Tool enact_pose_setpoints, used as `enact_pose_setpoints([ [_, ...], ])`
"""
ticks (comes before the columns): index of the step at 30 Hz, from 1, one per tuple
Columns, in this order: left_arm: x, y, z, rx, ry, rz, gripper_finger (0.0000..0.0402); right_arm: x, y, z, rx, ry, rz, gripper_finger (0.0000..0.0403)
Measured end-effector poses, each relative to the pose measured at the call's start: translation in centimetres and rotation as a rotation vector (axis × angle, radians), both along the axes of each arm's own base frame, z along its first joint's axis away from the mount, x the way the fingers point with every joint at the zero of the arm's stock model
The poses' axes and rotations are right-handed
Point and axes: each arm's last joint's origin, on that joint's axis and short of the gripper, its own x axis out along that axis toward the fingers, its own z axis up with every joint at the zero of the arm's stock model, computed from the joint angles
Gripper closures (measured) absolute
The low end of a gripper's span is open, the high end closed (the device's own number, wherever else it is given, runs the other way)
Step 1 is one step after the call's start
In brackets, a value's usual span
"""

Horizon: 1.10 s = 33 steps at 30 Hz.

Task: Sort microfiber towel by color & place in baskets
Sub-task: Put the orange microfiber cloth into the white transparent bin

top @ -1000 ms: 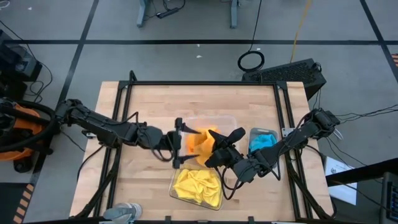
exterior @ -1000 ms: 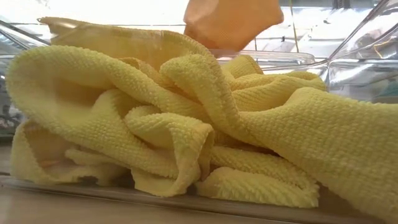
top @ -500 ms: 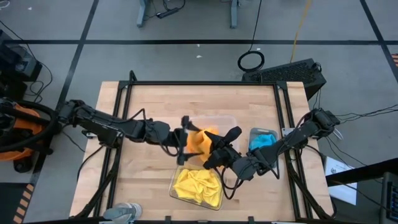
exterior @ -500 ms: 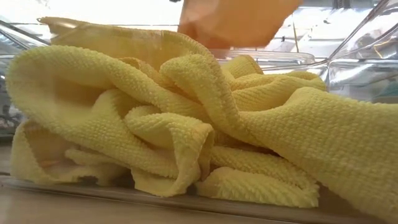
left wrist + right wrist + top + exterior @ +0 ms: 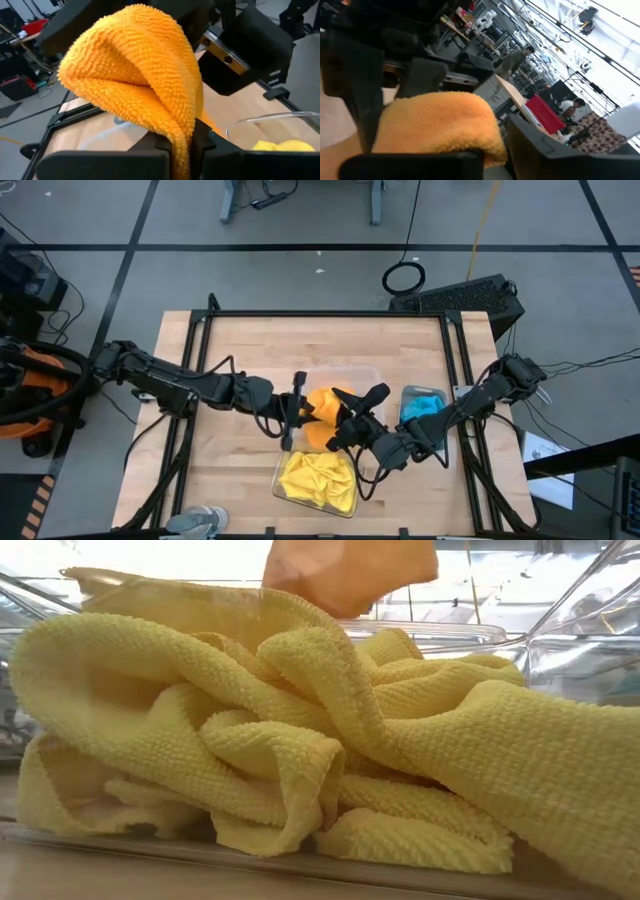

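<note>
Handover under way: left gripper (image 5: 296, 411) now pinching shut on orange towel (image 5: 322, 408); right gripper (image 5: 345, 420) beginning to loosen, towel hanging between them above the baskets (image 5: 352, 372)

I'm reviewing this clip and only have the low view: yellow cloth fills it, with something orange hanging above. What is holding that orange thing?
Observer: In the left wrist view, the left gripper is shut on the orange towel, which is pinched between its fingers.
Operator: And where is the right arm?
Observer: In the high view, the right gripper is at the same towel's other side, over the middle of the table.
Operator: Is it gripping too?
Observer: Its wrist view shows the towel lying between its fingers; I cannot tell whether they clamp it.
Operator: Where are the blue ones?
Observer: Blue cloth lies in the narrow basket on the right; the yellow towels are in the near basket.
</note>
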Motion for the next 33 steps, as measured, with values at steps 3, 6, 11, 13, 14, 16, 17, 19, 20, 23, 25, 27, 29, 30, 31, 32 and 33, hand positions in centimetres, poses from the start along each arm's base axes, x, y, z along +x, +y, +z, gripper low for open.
enact_pose_setpoints([
  [3,-0.1,0.2,0.2,0.017,-0.011,0.051,0.0373,-0.3,0.5,-0.1,0.006,-0.002,-0.002,0.0289],
  [6,-0.4,0.5,0.5,0.063,-0.018,0.111,0.0376,-0.8,1.4,-0.4,0.03,-0.013,0.033,0.0256],
  [11,-0.7,0.9,0.7,0.136,-0.011,0.176,0.0387,-1.6,2.7,-0.9,0.054,-0.015,0.071,0.0218],
  [13,-0.7,1.0,0.9,0.158,-0.028,0.181,0.0387,-1.7,2.9,-1.0,0.07,-0.026,0.079,0.0209],
  [14,-0.8,1.1,1.1,0.174,-0.032,0.185,0.0386,-1.7,2.9,-1.0,0.079,-0.033,0.082,0.0206],
  [16,-1.0,1.2,1.2,0.203,-0.034,0.193,0.0386,-1.7,3.0,-1.2,0.101,-0.03,0.117,0.0202],
  [17,-1.0,1.3,1.3,0.21,-0.042,0.202,0.0386,-1.7,3.0,-1.4,0.124,-0.021,0.159,0.0202],
  [19,-1.1,1.4,1.4,0.227,-0.044,0.206,0.0386,-1.6,3.2,-2.0,0.18,0.015,0.253,0.0202],
  [20,-1.1,1.4,1.4,0.233,-0.04,0.205,0.0386,-1.6,3.3,-2.3,0.21,0.037,0.299,0.0203],
  [23,-1.2,1.5,1.6,0.257,-0.047,0.202,0.0386,-1.8,3.4,-2.9,0.273,0.076,0.352,0.0206],
  [25,-1.2,1.5,1.6,0.269,-0.046,0.199,0.0386,-1.9,3.2,-3.0,0.28,0.056,0.306,0.0206],
  [27,-1.2,1.5,1.5,0.272,-0.045,0.199,0.0386,-2.1,3.1,-2.9,0.241,0.019,0.219,0.0206],
  [29,-1.2,1.4,1.6,0.265,-0.047,0.2,0.0386,-2.3,3.0,-2.7,0.178,-0.007,0.127,0.0206],
  [30,-1.2,1.4,1.6,0.258,-0.047,0.201,0.0386,-2.4,3.0,-2.7,0.147,-0.009,0.092,0.0206],
  [31,-1.2,1.4,1.5,0.256,-0.046,0.201,0.0386,-2.5,2.9,-2.6,0.121,-0.01,0.062,0.0206],
  [32,-1.2,1.4,1.5,0.255,-0.045,0.202,0.0386,-2.5,2.9,-2.6,0.106,-0.009,0.047,0.0206],
  [33,-1.2,1.4,1.5,0.255,-0.046,0.202,0.0386,-2.6,2.9,-2.4,0.099,-0.003,0.047,0.0206],
])
